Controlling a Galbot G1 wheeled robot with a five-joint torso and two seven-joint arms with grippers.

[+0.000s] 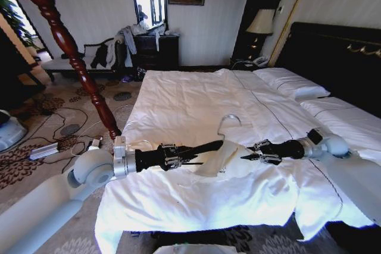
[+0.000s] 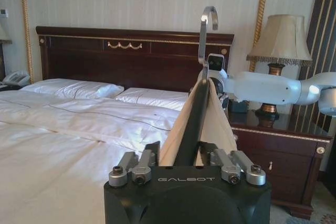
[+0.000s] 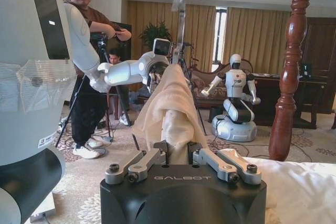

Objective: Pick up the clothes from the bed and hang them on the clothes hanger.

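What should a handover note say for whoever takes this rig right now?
Left hand: opening around the hanger, held over the bed.
Right hand: part open around the shirt at the hanger's other end.
Shirt: off the bed, draped over the hanger between the two hands; hook sticks up.
Done: shirt picked up and partly on the hanger.
Left: whether both shoulders are seated cannot be told; the hanger is not yet hung. The wooden pole stands to the robot's left.

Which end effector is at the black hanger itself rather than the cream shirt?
The left end effector: it is opening around the hanger arm, while the right end effector is part open around the shirt fabric.
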